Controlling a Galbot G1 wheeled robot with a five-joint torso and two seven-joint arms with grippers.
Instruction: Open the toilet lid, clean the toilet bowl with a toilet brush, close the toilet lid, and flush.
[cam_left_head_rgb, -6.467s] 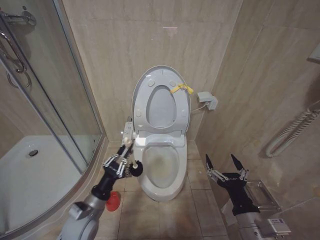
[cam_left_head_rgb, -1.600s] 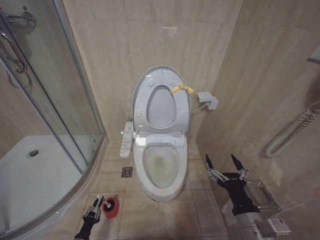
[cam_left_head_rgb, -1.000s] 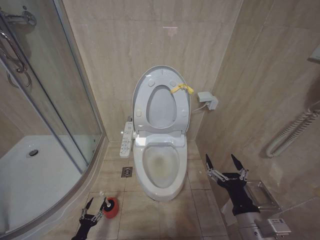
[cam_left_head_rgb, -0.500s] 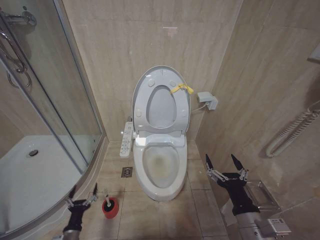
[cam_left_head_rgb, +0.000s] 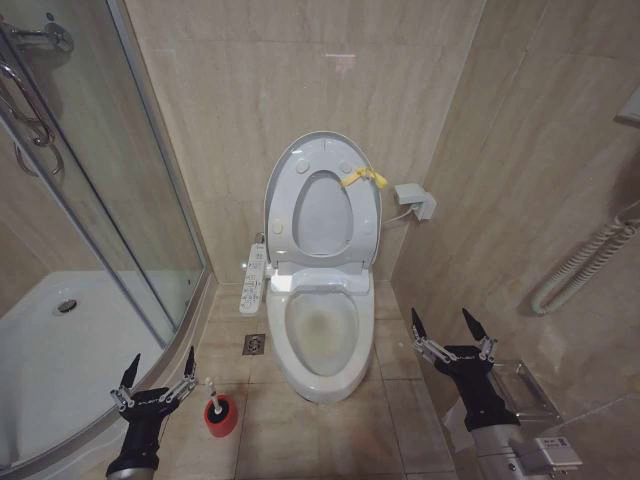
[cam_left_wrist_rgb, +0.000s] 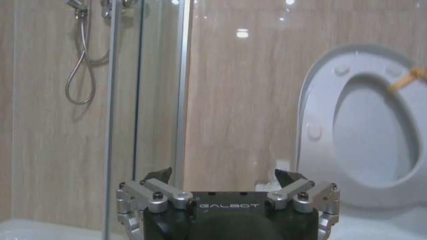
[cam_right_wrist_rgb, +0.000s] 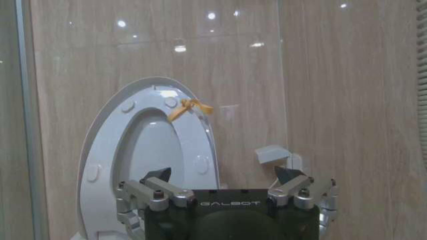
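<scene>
Head view: our left gripper (cam_left_head_rgb: 158, 375) hovers, fingers spread, beside the toilet brush (cam_left_head_rgb: 220, 412) at seven o'clock of the toilet bowl (cam_left_head_rgb: 322, 345); right gripper (cam_left_head_rgb: 450, 331) waits, fingers apart. Wrist views: toilet lid (cam_right_wrist_rgb: 107, 145) raised; scrubbing seemingly done, closing and flushing remain.

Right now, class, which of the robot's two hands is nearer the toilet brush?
The left hand, open beside the shower enclosure, is nearer: the toilet brush stands just beside it on the floor. The right hand is across the toilet bowl.

The left gripper (cam_left_head_rgb: 160, 368) hovers with jaws spread just beside the toilet brush (cam_left_head_rgb: 220, 412) standing on the floor.
</scene>
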